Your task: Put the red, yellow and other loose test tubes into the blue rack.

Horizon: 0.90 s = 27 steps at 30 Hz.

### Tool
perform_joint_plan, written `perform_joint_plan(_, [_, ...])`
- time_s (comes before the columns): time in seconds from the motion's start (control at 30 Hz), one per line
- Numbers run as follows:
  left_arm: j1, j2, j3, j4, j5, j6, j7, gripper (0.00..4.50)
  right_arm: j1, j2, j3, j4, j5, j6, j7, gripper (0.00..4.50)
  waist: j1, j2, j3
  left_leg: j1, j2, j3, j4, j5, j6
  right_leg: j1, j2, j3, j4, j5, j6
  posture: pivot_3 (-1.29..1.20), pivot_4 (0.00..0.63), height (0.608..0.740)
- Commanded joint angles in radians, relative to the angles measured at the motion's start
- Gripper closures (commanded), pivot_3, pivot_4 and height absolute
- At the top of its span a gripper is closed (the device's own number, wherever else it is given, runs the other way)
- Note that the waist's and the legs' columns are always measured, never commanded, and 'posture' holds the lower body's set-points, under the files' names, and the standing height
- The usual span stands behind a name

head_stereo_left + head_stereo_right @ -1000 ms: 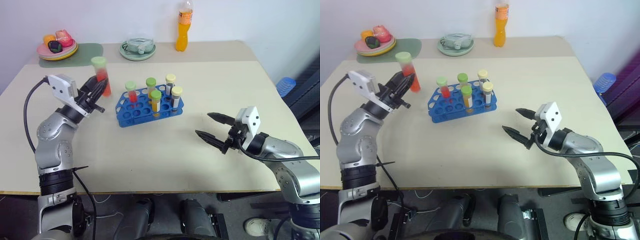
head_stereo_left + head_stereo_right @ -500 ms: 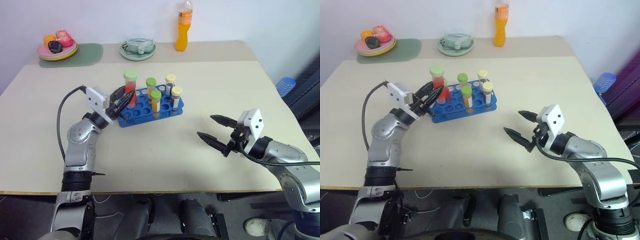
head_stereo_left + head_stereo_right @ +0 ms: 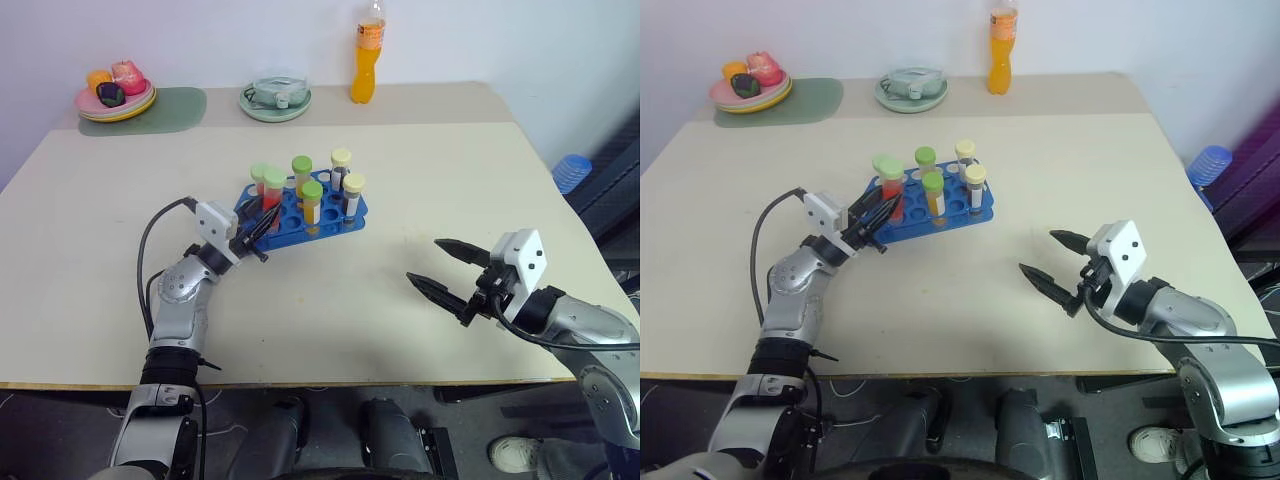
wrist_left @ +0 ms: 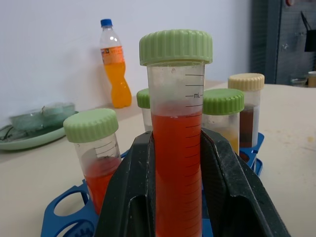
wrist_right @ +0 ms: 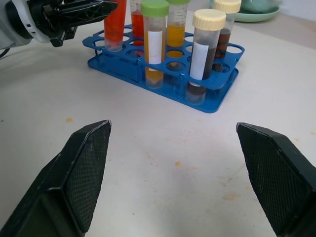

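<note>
Currently left gripper (image 4: 175, 197) clamped on red test tube (image 4: 177, 148), not yet seated in blue rack (image 3: 300, 212); right gripper (image 3: 447, 272) spread apart, empty.

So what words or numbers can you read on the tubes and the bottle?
"mL": printed beside the scale lines on the red tube held in the left gripper.
White labels on two tubes in the blue rack: no writing shows.
Orange bottle label: too small to read.
</note>
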Motion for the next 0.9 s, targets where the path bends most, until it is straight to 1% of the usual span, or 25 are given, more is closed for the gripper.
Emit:
perform_joint_plan(0.03, [0.002,-0.013,-0.026,0.054,0.008,-0.014,-0.016,3.84,0.008,-0.006,-0.030,-0.052,0.026,0.004,-0.012,0.31,0.000,0.000,0.000,0.000,0.000,0.000,0.000,0.000,0.000,0.000,0.000,0.000,0.000,0.000,0.000,0.00,0.150,0.740])
perform_joint_plan(0.27, [-0.047,-0.021,-0.023,0.184,0.029,-0.087,-0.003,3.84,0.018,-0.015,-0.046,-0.066,0.038,0.016,-0.021,0.31,0.000,0.000,-0.001,0.000,0.000,0.000,0.000,0.000,0.000,0.001,0.000,0.000,-0.001,0.000,0.000,0.00,0.150,0.740])
perform_joint_plan(0.43, [-0.037,-0.017,-0.043,0.214,0.037,-0.144,-0.039,3.84,0.015,-0.019,-0.051,-0.064,0.039,0.018,-0.022,0.31,0.001,0.001,-0.001,0.000,0.000,0.000,0.000,0.000,0.000,0.001,0.000,0.000,-0.001,0.000,0.000,0.00,0.150,0.740])
perform_joint_plan(0.53, [-0.039,-0.016,-0.029,0.245,0.018,-0.154,-0.054,3.84,0.009,-0.017,-0.045,-0.061,0.036,0.016,-0.024,0.31,0.001,0.001,-0.001,0.000,0.000,0.000,0.000,0.000,0.001,0.001,0.000,0.000,-0.001,0.000,0.000,0.00,0.150,0.740])
perform_joint_plan(0.6, [-0.038,-0.018,-0.022,0.248,-0.021,-0.129,-0.095,3.84,0.006,-0.016,-0.040,-0.059,0.034,0.014,-0.024,0.31,0.001,0.001,-0.001,0.000,0.000,0.000,0.000,0.000,0.001,0.001,0.000,0.000,-0.001,0.000,0.000,0.00,0.150,0.740])
perform_joint_plan(0.83, [-0.052,-0.020,0.002,0.252,-0.013,-0.154,-0.040,0.25,-0.021,-0.013,-0.020,-0.041,0.028,0.012,-0.020,0.31,-0.001,0.000,-0.001,0.001,0.000,0.000,0.000,0.000,0.001,0.001,0.000,0.000,-0.001,0.000,0.000,0.00,0.150,0.740])
perform_joint_plan(0.87, [-0.050,-0.020,0.004,0.244,-0.022,-0.146,-0.044,0.03,-0.028,-0.010,-0.013,-0.036,0.026,0.011,-0.020,0.31,-0.002,0.000,-0.001,0.001,0.000,0.000,0.000,0.000,0.001,0.001,0.000,0.000,-0.001,0.000,0.000,0.00,0.150,0.740])
perform_joint_plan(0.9, [-0.044,-0.019,0.003,0.236,-0.020,-0.144,-0.040,0.03,-0.030,-0.010,-0.010,-0.030,0.023,0.007,-0.017,0.31,-0.002,0.000,-0.001,0.001,0.000,0.000,0.000,0.000,0.001,0.001,0.000,0.000,-0.001,0.000,0.000,0.00,0.150,0.740])
